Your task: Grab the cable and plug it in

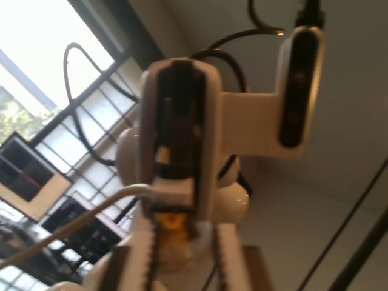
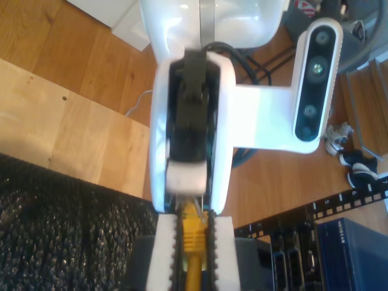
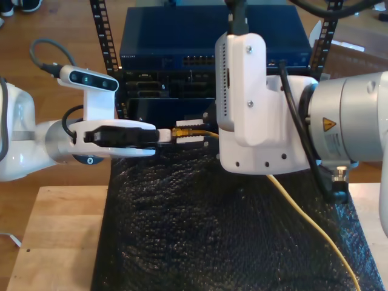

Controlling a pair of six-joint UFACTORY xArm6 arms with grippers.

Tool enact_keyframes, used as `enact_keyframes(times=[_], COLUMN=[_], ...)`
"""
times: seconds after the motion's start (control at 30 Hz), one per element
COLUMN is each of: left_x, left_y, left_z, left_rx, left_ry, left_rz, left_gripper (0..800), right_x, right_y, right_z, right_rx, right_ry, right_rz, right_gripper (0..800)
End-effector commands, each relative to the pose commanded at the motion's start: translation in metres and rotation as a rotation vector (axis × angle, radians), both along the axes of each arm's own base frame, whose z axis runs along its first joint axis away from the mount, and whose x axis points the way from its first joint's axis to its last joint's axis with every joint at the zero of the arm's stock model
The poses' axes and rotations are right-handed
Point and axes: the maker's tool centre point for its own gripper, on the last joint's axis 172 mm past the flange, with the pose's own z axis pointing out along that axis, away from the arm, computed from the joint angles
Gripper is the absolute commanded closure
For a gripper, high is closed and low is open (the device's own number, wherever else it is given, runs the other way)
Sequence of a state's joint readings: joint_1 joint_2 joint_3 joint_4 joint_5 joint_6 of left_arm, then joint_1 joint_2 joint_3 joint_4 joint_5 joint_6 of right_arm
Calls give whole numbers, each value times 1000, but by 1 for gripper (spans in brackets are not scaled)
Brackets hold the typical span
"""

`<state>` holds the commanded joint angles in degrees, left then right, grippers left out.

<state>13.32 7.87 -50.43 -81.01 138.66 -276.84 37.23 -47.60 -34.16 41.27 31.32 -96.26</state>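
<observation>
The yellow network cable (image 3: 182,131) is held up in the air just in front of the equipment rack, with its plug end tilted down and pointing toward the exterior view's left. From there it passes under the big white arm housing and trails down across the black bubble-wrap mat (image 3: 200,230) to the exterior view's lower right corner.

My second gripper (image 3: 195,136) belongs to the arm on the exterior view's right. Its toothed white fingers (image 2: 163,254) are clamped on the yellow boot, and the clear tip pokes out past them.

My first gripper (image 3: 162,134) reaches in tilted up from the exterior view's left and meets that tip head-on. Its white tip sits right at the plug (image 2: 188,188). Its own wrist view is blurred. A yellowish blob (image 1: 173,221) sits between its fingers (image 1: 140,260), but I cannot tell whether they are pinching it or standing apart.

Behind both grippers is a blue network switch (image 3: 200,36) on top of the rack. The mat covers a pale wooden table (image 3: 54,242), with wood flooring beyond.
</observation>
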Motion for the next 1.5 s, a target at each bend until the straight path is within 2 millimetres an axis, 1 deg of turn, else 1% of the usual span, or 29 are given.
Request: enact_keyframes(times=[0.07, 0.17, 0.2, 0.37, 0.5, 0.57, 0.67, 0.73, 0.8, 0.87, 0.93, 0.97, 1.03, 1.1, 1.2, 1.27, 1.33, 1.43, 1.5], left_x=[1, 1, 1, 6, 14, 20, 26, 31, 40, 49, 55, 55, 59, 64, 68, 70, 71, 72, 72], left_y=[0, 0, 0, -1, -3, 0, 6, 9, 16, 22, 25, 25, 25, 29, 37, 42, 47, 56, 66], left_z=[0, 1, 0, -3, -9, -10, -9, -7, -7, -9, -7, -4, 2, 5, -4, -12, -18, -33, -45], left_rx=[-1, -4, -4, 21, 53, 65, 81, 94, 112, 135, 158, 167, 192, 234, 319, 378, 438, 529, 593], left_ry=[0, -2, -4, -6, -14, -20, -37, -55, -68, -80, -105, -121, -160, -203, -239, -259, -281, -301, -310], left_rz=[1, 4, 7, 22, 57, 80, 114, 136, 172, 211, 238, 246, 269, 295, 301, 300, 306, 317, 323], left_gripper=[287, 45, 15, 0, 0, 0, 0, 0, 0, 0, 0, 0, 0, 0, 0, 0, 0, 0, 0], right_x=[0, 0, 0, 1, 2, 2, 2, -1, -5, -5, -1, 3, 12, 19, 35, 39, 43, 45, 47], right_y=[0, 0, 0, 1, 1, 2, 2, 4, 5, 1, -9, -17, -38, -60, -102, -119, -127, -133, -141], right_z=[-1, -1, -1, -2, -3, -4, -12, -22, -32, -39, -46, -52, -61, -76, -89, -97, -104, -123, -135], right_rx=[-1, -1, 2, 2, -4, -7, -19, -36, -52, -65, -78, -86, -100, -112, -115, -116, -120, -157, -204], right_ry=[1, 3, 4, 11, 12, 17, 33, 57, 84, 103, 127, 145, 185, 241, 296, 322, 341, 382, 401], right_rz=[0, 0, -2, -3, -2, 1, 5, 17, 32, 31, 14, -3, -42, -85, -180, -219, -239, -255, -277], right_gripper=[787, 792, 794, 797, 796, 797, 798, 798, 799, 799, 800, 800, 800, 800, 800, 800, 800, 800, 800])
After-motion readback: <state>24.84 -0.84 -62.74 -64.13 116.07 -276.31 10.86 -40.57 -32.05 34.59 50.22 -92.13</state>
